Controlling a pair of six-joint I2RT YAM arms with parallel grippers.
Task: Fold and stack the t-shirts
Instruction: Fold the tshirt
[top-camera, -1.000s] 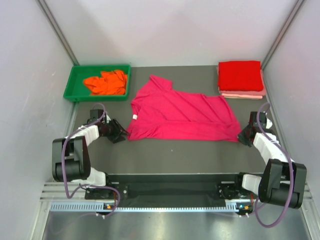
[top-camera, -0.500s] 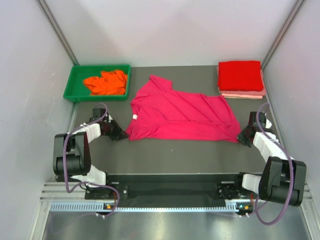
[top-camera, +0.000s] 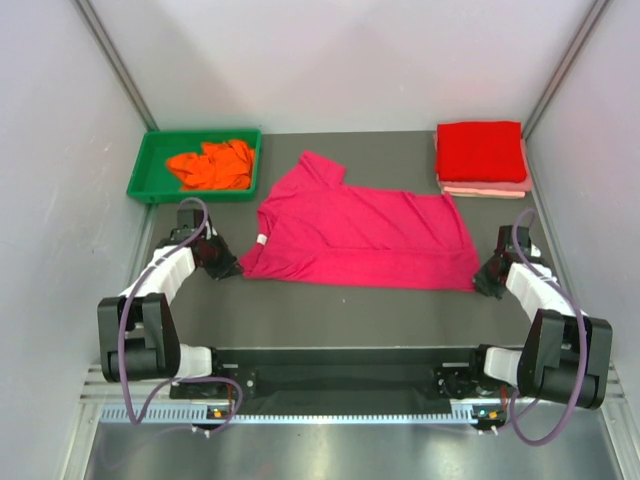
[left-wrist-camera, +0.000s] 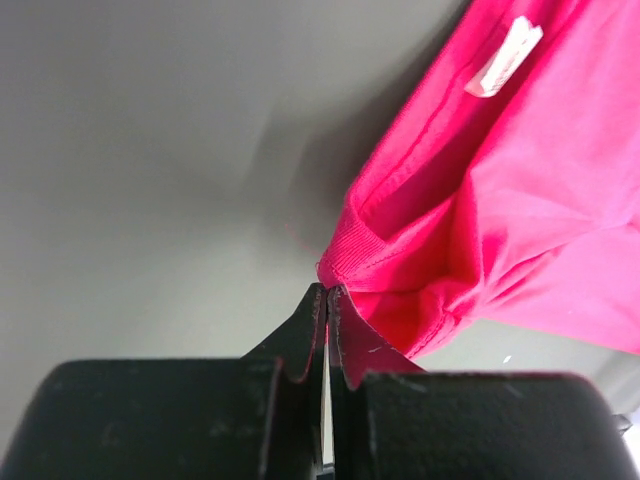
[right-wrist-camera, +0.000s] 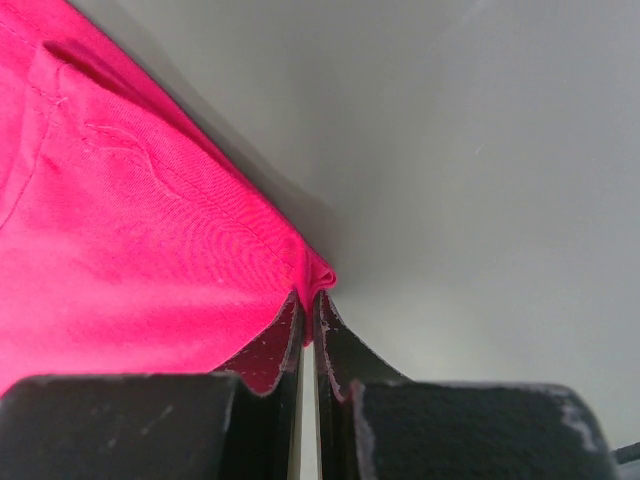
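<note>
While the magenta-pink t-shirt lies spread on the desk, left fingers pinch tight on its collar-side corner and right fingers clamp its opposite hem corner.

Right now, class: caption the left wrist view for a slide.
Left gripper pinching the ribbed edge of the magenta shirt over a grey table.

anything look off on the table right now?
Nothing damaged. The magenta shirt lies slightly askew, one sleeve jutting toward the back, pinched at its near corners by the left tool and right tool. The orange shirt sits crumpled in the green tray.
</note>
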